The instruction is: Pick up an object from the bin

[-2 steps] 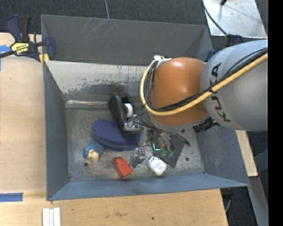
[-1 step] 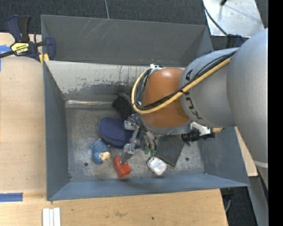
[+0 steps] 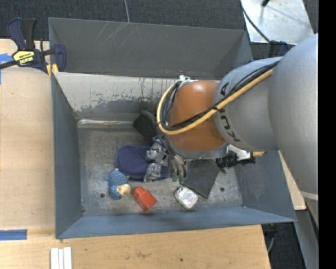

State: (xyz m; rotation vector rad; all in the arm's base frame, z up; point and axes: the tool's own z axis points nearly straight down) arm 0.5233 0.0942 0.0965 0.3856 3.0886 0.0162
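Near the middle of the bin's floor, a little to the left, lies a dark blue rounded thing (image 3: 130, 159). It looks soft, like a small pouch or slipper, and I cannot tell which. My fingers (image 3: 158, 162) are down at its right edge, touching it or just beside it; the view from above does not settle which. Whether they are spread or pressed together I cannot tell, because the metal parts of my wrist crowd over them.

Just in front of the dark blue rounded thing, toward the near wall, sits a small toy (image 3: 117, 184), light blue with a cream-coloured part. Just to the toy's right lies a red block (image 3: 145, 198), tilted. Further right along the near wall lies a small white thing (image 3: 186, 197) with grey markings. Beside it, partly under my wrist, a dark grey flat piece (image 3: 203, 179) lies on the floor, one corner pointing toward the near wall. Behind my fingers, toward the far wall, a black thing (image 3: 144, 123) shows at the edge of my wrist.

Above all this sits the rounded orange cover (image 3: 193, 122) of my wrist, with yellow and black cables (image 3: 235, 94) looped across it. My grey arm (image 3: 283, 111) comes in from the right, over the rim of the grey metal bin (image 3: 64, 167), whose floor is scuffed and pale.
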